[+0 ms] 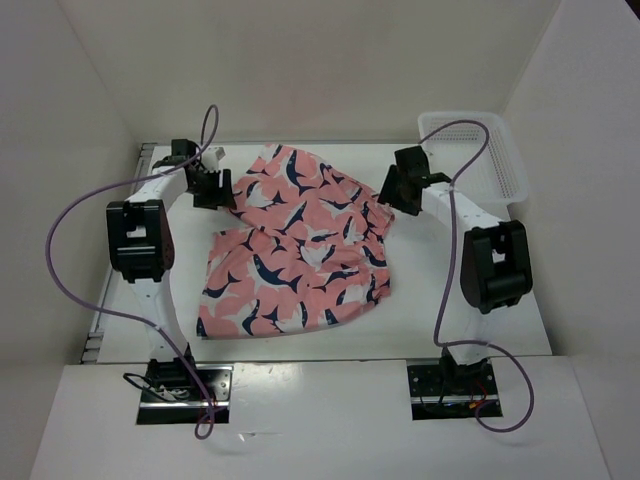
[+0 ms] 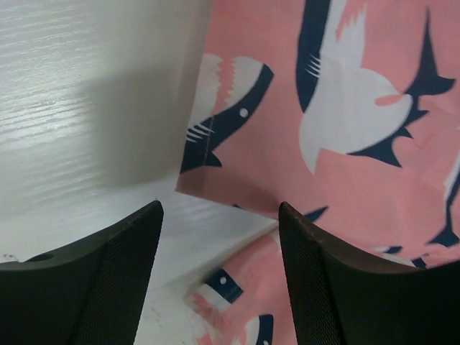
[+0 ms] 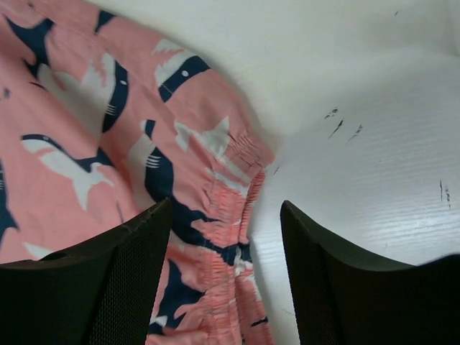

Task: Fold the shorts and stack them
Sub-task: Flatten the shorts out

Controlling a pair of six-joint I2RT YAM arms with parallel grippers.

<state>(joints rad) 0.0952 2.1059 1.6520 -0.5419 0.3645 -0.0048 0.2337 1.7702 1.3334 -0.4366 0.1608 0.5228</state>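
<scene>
1. On the white table (image 1: 450, 320), the salmon-pink fabric shorts with navy and white shark print (image 1: 295, 245) lie rumpled at mid-surface between both arms. A white plastic mesh basket (image 1: 505, 150) sits at the far right corner.
2. Left wrist: the left gripper (image 2: 219, 210) is spread wide, gripping nothing, above the shorts' edge.
3. Right wrist: the right gripper (image 3: 226, 208) gapes empty over the gathered waistband (image 3: 231, 172).

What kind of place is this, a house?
Probably a robot lab booth, not a house: plain white walls box in a table with a left arm and right arm bolted on.
</scene>
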